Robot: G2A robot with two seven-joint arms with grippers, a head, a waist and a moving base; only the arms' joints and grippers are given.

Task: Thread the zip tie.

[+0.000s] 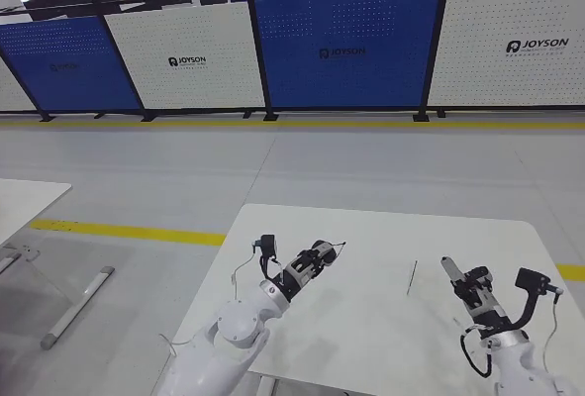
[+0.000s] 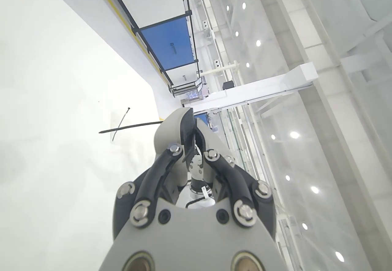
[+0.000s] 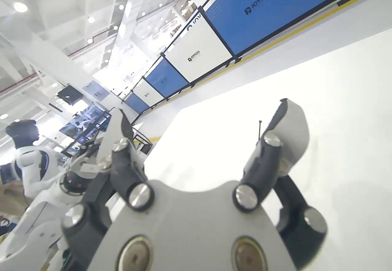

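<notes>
My left hand (image 1: 327, 249), low centre in the top view, is clamped on a zip tie (image 2: 134, 126). My right hand (image 1: 490, 275) (lower right) gapes wide. A second zip tie (image 1: 412, 277) lies on the table (image 1: 371, 327) between them.

Set on grey floor (image 1: 272, 168), crossed by yellow lines (image 1: 124, 232). Bounded at far side by blue and white panels (image 1: 346, 54). Furnished with white table (image 1: 371, 228); second table (image 1: 15, 203) well apart. Lit by ceiling lamps (image 2: 294, 134).

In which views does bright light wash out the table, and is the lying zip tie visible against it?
Left wrist view: the table is washed nearly white, yet the lying zip tie shows dark, as does the held zip tie. Right wrist view: similar glare, ceiling lamps flare. Top view: even light.
</notes>
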